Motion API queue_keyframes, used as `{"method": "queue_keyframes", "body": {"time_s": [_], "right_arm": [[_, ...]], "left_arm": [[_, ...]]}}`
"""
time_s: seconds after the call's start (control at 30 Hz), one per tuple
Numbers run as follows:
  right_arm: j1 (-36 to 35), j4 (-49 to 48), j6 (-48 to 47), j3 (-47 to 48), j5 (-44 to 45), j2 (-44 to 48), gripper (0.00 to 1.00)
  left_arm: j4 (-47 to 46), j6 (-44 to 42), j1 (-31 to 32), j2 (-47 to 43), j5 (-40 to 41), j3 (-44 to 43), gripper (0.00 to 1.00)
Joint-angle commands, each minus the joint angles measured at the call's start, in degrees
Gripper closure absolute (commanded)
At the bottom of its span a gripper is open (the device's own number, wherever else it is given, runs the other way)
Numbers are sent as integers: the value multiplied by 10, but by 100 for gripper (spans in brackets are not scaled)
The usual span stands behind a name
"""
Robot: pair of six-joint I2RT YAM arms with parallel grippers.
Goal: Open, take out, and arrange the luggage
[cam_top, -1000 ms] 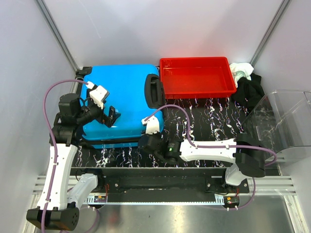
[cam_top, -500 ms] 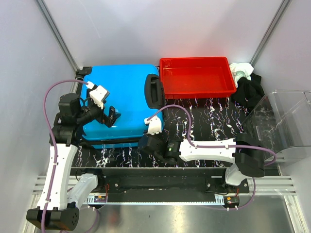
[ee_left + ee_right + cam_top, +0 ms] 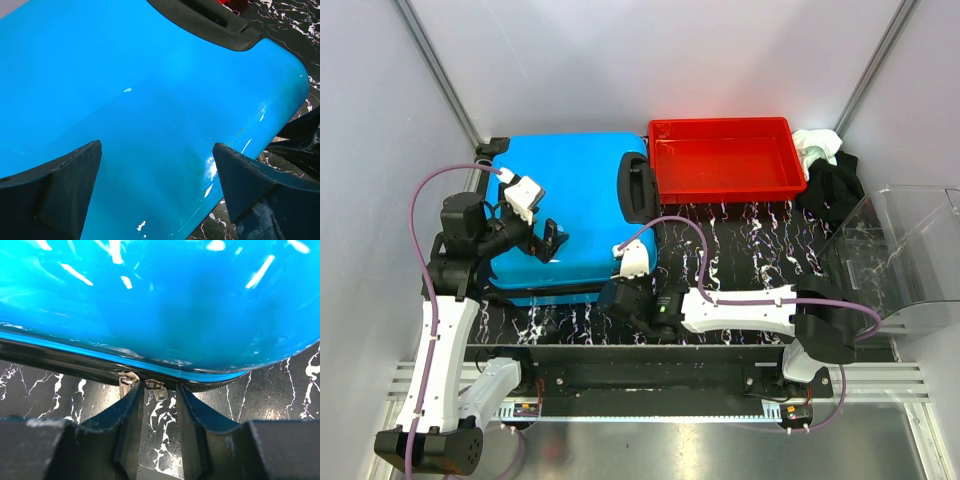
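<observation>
The luggage [image 3: 575, 200], a bright blue hard-shell suitcase, lies flat and zipped shut at the back left of the marbled table. My left gripper [image 3: 546, 242] hovers just over its left part, open, with only blue shell [image 3: 150, 100] between the wide-spread fingers [image 3: 65, 185]. My right gripper [image 3: 615, 288] is low at the case's near right corner. Its jaws stand a little apart at the black zipper line under the blue shell [image 3: 175, 300]. One metal zipper pull [image 3: 159, 390] hangs between the fingers, unclamped. A second pull [image 3: 127, 380] sits just left of the left finger.
A red tray [image 3: 720, 193] stands against the suitcase's right side, next to its black side handle [image 3: 637, 188]. A clear plastic bin [image 3: 910, 260] lies at the far right, with black and white cloth [image 3: 825, 170] behind it. Walls close in on both sides.
My right arm has barely moved at the suitcase's near edge. The left arm and the suitcase have not moved.
</observation>
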State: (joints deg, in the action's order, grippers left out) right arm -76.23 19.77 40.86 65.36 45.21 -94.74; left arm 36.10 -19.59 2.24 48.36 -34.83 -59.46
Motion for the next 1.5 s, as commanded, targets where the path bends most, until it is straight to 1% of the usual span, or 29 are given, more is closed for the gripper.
{"method": "queue_keyframes", "body": {"time_s": [0.0, 0.17, 0.4, 0.53, 0.63, 0.77, 0.8, 1.03, 1.13, 1.47], "right_arm": [[17, 2, 44, 2, 30, -38, 61], [10, 23, 77, -11, 41, -38, 62], [-7, 56, 102, -1, 59, -40, 66], [-10, 63, 120, -2, 59, -35, 66], [-10, 64, 121, -4, 72, -32, 64], [-10, 52, 92, 10, 90, -34, 61], [-10, 41, 65, 14, 89, -34, 60], [-10, -37, -13, 8, 59, -28, 58], [-9, -64, -40, 12, 45, -30, 59], [-9, -87, -64, 27, 35, -34, 62]], "left_arm": [[-24, 3, 2, -1, -18, -17, 2], [-23, 2, 1, 1, -18, -20, 2], [-23, 2, 1, 1, -19, -21, 2], [-23, 1, 1, 0, -19, -18, 2], [-23, 0, 1, -1, -21, -18, 2], [-23, 0, 1, -2, -20, -18, 2], [-23, -1, 2, -3, -21, -18, 1], [-22, -4, 2, -5, -16, -14, 1], [-22, -4, 2, -4, -17, -14, 1], [-23, -5, 2, -4, -16, -12, 1]]}}
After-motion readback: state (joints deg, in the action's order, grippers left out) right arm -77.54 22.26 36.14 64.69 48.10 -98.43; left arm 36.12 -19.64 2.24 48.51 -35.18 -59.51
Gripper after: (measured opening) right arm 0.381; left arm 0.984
